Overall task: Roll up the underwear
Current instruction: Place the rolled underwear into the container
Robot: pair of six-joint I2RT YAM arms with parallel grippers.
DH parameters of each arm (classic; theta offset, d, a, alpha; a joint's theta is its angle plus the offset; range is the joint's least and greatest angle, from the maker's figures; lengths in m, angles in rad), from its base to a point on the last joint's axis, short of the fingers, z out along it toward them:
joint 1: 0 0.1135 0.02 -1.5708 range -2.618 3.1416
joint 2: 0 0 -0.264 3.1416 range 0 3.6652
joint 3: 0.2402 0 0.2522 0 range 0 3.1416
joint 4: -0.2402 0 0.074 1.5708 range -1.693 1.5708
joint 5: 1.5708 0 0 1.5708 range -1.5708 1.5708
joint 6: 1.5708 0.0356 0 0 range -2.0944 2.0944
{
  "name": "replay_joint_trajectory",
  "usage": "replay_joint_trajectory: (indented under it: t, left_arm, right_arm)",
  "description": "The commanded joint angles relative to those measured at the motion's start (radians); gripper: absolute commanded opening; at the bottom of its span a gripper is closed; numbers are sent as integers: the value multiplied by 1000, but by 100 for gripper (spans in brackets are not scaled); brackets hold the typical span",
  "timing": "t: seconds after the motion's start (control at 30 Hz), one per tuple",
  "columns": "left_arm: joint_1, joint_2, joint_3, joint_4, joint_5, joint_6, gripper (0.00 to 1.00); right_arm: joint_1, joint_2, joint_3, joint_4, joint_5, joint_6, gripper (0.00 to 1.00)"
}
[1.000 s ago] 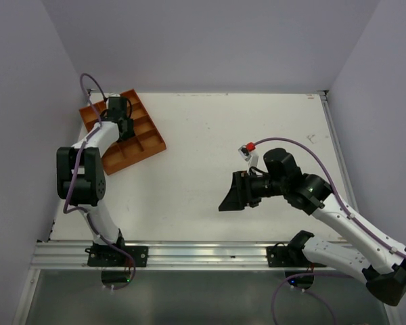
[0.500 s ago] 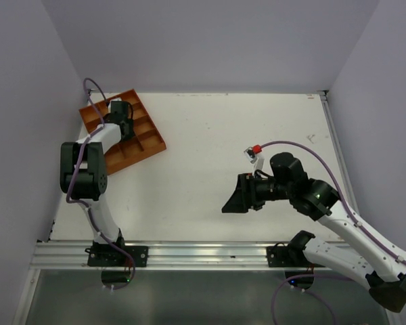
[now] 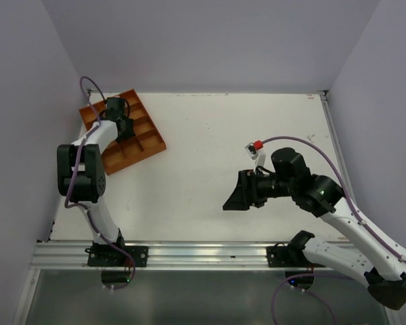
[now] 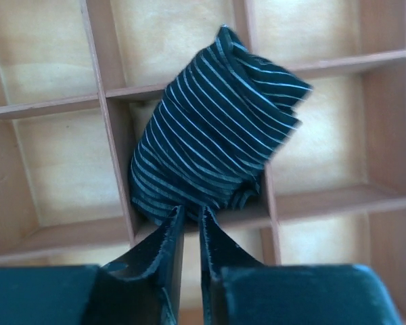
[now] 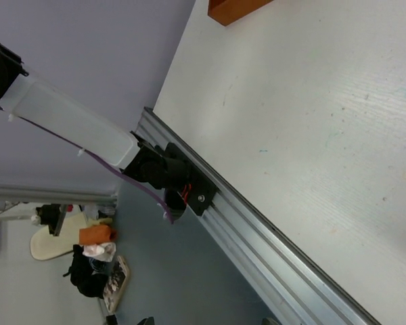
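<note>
The underwear point(image 4: 216, 128) is a black roll with thin pale stripes. It stands tilted in one compartment of the wooden tray point(image 4: 54, 105), and its top leans over a divider. My left gripper point(image 4: 191, 213) hovers at the roll's lower edge; a narrow gap shows between its jaws, with nothing in it. In the top view the left gripper point(image 3: 124, 127) is over the tray point(image 3: 141, 150) and hides the roll. My right gripper point(image 3: 231, 198) hangs open above the middle of the table, holding nothing.
The orange-brown tray has several compartments and lies at the table's far left, by the wall. Its corner point(image 5: 230, 8) shows in the right wrist view, along with the metal rail point(image 5: 257, 230) at the table's near edge. White tabletop point(image 3: 210, 142) spreads between the arms.
The left jaws have parted a little from shut, leaving the roll in the tray compartment. The right arm has drifted slightly to the right, still open.
</note>
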Motion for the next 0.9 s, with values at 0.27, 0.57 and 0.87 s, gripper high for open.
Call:
replay_joint_trajectory:
  t: [0.27, 0.57, 0.87]
  left_arm:
    - [-42, -302, 71, -190, 230, 21, 38]
    - [-476, -615, -155, 18, 489, -105, 45]
    - [-598, -813, -308, 83, 588, -160, 100]
  right_arm:
    - [3, 71, 217, -256, 394, -66, 65]
    - [5, 84, 306, -273, 671, -5, 99]
    - [3, 172, 398, -374, 809, 63, 99]
